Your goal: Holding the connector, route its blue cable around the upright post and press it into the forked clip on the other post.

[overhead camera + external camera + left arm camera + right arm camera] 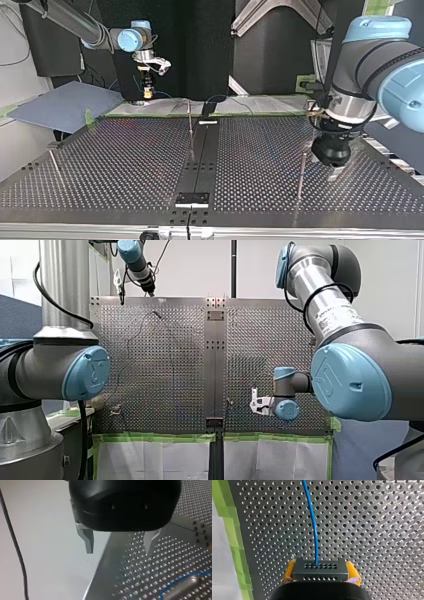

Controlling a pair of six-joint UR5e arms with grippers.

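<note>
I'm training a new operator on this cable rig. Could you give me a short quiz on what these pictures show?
1. True or false: my left gripper is shut on the connector.
2. Pick one: the pads of my right gripper are A yellow, B beige, C black.
3. Fill in: the cable leaving the connector is ____ in colour.

Key:
1. False. It hangs open above the table. My right gripper holds the connector.
2. A.
3. Blue.
</note>
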